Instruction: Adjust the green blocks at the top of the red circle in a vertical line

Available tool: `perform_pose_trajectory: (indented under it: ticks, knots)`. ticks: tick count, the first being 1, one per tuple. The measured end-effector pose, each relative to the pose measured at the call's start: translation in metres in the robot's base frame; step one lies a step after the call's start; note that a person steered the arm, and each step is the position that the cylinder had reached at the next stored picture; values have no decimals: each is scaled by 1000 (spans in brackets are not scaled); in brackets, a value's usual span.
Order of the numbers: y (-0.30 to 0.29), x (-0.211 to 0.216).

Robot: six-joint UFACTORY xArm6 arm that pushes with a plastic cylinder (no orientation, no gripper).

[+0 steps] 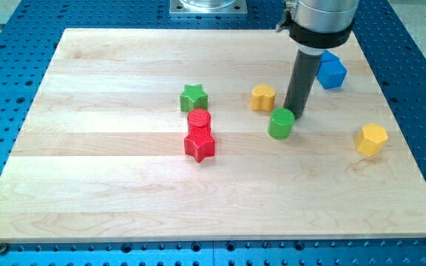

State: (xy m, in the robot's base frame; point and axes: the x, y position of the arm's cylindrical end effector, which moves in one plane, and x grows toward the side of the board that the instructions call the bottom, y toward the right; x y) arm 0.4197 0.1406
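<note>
Green blocks are the concern: a green star [193,97] sits touching the top edge of the red circle [199,120], slightly toward the view's left of it, while a green cylinder [280,123] stands well apart, toward the view's right of the red pair. A red star [200,145] lies just below the red circle, touching it.

My tip [296,115] rests at the upper right side of the green cylinder, touching it or just beside it. There are no fingers on this arm, only the rod, so nothing is clasped or released; contact is by pushing alone.

By my judgement the step in hand is bringing the green cylinder over to join the green star. The next move calls for a push toward the view's left and somewhat upward, so the cylinder ends above the star, in line with the red circle. The yellow block [263,97] lies near that path and could be knocked.

The counter [109,192] is a pale wooden board on a blue perforated base. A blue block [331,72] sits behind the rod, and another yellow block [371,139] lies near the view's right edge.
</note>
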Motion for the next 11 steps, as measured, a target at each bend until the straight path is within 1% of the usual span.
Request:
perform_pose_trajectory:
  ticks: [1, 2, 3, 4, 6, 8, 9, 11]
  knots:
    - [7, 3]
    - [19, 23]
    - [17, 34]
    - [4, 34]
    - [-51, 35]
    - [-59, 97]
    - [-73, 89]
    - [-75, -12]
